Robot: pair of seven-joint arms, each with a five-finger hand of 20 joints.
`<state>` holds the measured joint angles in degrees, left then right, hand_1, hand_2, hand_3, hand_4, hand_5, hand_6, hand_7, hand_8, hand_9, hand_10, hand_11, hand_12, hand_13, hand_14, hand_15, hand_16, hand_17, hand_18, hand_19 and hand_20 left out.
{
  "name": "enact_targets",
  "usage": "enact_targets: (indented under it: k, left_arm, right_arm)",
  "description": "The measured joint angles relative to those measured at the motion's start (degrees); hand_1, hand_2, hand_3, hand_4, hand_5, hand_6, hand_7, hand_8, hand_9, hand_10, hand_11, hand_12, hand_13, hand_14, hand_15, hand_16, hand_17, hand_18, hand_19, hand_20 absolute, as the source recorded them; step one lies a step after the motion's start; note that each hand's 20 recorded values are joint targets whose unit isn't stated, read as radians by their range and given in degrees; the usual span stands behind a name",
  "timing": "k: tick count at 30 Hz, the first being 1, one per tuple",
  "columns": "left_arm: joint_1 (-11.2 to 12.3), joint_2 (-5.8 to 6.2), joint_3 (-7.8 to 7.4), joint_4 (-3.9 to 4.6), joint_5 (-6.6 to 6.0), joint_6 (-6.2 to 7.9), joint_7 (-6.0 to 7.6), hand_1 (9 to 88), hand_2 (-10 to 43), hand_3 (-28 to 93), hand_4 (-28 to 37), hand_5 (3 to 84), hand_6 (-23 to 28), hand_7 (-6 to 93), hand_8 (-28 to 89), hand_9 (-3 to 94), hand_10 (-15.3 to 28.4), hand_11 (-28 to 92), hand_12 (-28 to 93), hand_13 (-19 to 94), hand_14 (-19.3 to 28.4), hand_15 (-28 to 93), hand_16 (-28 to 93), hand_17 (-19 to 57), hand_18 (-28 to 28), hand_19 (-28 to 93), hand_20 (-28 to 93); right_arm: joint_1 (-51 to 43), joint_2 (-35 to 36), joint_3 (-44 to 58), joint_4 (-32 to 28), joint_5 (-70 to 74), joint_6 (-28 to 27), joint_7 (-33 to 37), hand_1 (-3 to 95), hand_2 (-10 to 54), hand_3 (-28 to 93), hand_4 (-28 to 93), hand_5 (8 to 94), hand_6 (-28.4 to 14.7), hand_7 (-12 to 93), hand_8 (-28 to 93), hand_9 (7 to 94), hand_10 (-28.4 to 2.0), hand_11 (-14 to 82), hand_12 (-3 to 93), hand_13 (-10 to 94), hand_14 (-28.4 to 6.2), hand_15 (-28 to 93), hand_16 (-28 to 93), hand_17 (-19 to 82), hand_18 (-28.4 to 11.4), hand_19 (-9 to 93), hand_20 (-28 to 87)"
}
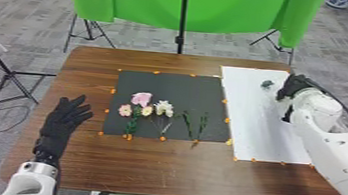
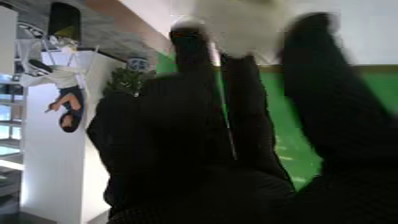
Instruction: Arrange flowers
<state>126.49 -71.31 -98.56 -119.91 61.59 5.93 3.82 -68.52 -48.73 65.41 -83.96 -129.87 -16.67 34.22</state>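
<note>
White flower (image 2: 236, 26) pinched in my right hand (image 1: 293, 89), over the paper's (image 1: 270, 130) far half. Lower flat, light grip, then release. Other flowers (image 1: 142, 99) left of paper; left hand (image 1: 60, 120) open, farther left.

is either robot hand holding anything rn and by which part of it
The left hand holds nothing. A pale, blurred thing is at the right hand; it is held by the fingertips.
</note>
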Motion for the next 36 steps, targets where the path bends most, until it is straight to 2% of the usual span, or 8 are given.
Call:
enact_targets:
  k: [5, 7, 12, 16, 22, 25, 28, 36]
  left_arm:
    - [0.0, -0.05, -0.19, -0.08, 0.00, 0.02, -0.08, 17.9, 14.5, 54, -28.3, 38.1, 6.6, 5.8, -5, 38.7, 14.6, 15, 8, 29, 19.5, 26, -3, 1.1, 14.6, 15, 18]
    - [0.1, -0.06, -0.20, -0.11, 0.01, 0.02, -0.08, 18.1, 14.6, 54, -28.3, 38.0, 6.6, 5.8, -5, 38.7, 14.6, 15, 8, 29, 19.5, 26, -3, 1.1, 14.6, 15, 18]
    - [0.1, -0.10, -0.20, -0.15, 0.04, 0.02, -0.08, 17.7, 14.4, 55, -28.3, 38.0, 6.5, 5.8, -5, 38.7, 14.6, 15, 8, 29, 19.5, 26, -3, 1.1, 14.6, 15, 18]
    - [0.2, -0.10, -0.36, -0.22, 0.04, 0.02, -0.08, 17.8, 14.4, 55, -28.3, 38.0, 6.5, 5.7, -5, 38.7, 14.7, 16, 8, 29, 19.5, 26, -3, 1.1, 14.6, 15, 18]
    - [0.4, -0.10, -0.39, -0.30, 0.07, -0.08, -0.03, 18.2, 14.3, 54, -28.3, 38.0, 6.6, 5.7, -5, 38.7, 14.7, 16, 8, 29, 19.5, 26, -3, 1.1, 14.6, 15, 18]
    - [0.3, -0.05, -0.29, -0.30, 0.12, -0.18, -0.03, 18.3, 14.2, 54, -28.3, 38.0, 6.6, 5.7, -5, 38.7, 14.6, 16, 8, 29, 19.5, 26, -3, 1.1, 14.6, 15, 18]
    - [0.1, -0.04, -0.14, -0.28, 0.15, -0.23, -0.03, 18.2, 14.2, 54, -28.3, 38.0, 6.5, 5.9, -5, 38.7, 14.6, 16, 8, 29, 19.6, 26, -3, 1.1, 14.6, 15, 18]
    - [-0.1, -0.04, 0.14, -0.24, 0.15, -0.24, -0.03, 18.1, 14.0, 55, -28.3, 38.0, 6.4, 5.9, -5, 38.8, 14.6, 16, 8, 29, 19.4, 26, -3, 1.1, 14.6, 15, 18]
  right_arm:
    - [-1.5, -0.1, -2.3, 2.4, -2.7, 12.7, -1.5, 62.3, -9.5, 57, -21, 78.6, 0.6, 27, 10, 90.6, -7.6, 14.1, 44.7, 88, -1.9, 67, 32, 66, -10.9, 93, 61]
    - [-2.1, -0.1, -2.5, 2.7, -2.7, 14.6, -1.9, 63.1, -9.5, 57, -20, 79.6, 0.4, 26, 10, 91.2, -7.6, 14.2, 45.0, 89, -1.8, 66, 32, 67, -10.6, 93, 60]
    - [-3.2, 0.6, -1.8, 0.6, -2.8, 14.4, -2.5, 63.3, -9.5, 58, -20, 80.4, 0.1, 26, 10, 91.9, -8.1, 14.3, 45.4, 89, -1.4, 65, 32, 67, -10.5, 93, 60]
    - [-5.0, 2.6, -1.0, -6.1, -2.7, 15.0, -3.7, 62.4, -9.5, 59, -21, 80.6, 0.4, 26, 10, 92.0, -7.9, 14.2, 46.1, 89, -1.2, 65, 33, 67, -10.4, 93, 60]
    - [-1.3, 5.6, -7.1, -14.1, 1.6, 16.3, -13.1, 62.4, -9.5, 59, -23, 79.5, 0.9, 27, 10, 91.0, -7.6, 14.0, 47.4, 89, -1.0, 65, 34, 67, -10.4, 93, 61]
    - [3.2, 5.2, -12.9, -14.3, 2.8, 15.8, -19.7, 62.9, -9.5, 59, -24, 78.2, 1.3, 28, 9, 90.1, -7.7, 13.4, 47.3, 88, -0.8, 66, 34, 66, -10.5, 93, 63]
    - [6.9, 3.5, -17.2, -13.5, 3.8, 12.6, -25.4, 62.9, -9.5, 60, -25, 77.6, 1.5, 28, 8, 89.6, -7.5, 13.0, 47.3, 87, -0.8, 67, 34, 65, -10.5, 93, 63]
    - [11.0, -1.5, -23.0, -9.5, 1.1, 5.9, -34.1, 62.9, -9.5, 60, -27, 76.7, 3.5, 29, 7, 87.4, -6.9, 11.5, 47.2, 86, -1.0, 67, 35, 64, -10.6, 93, 63]
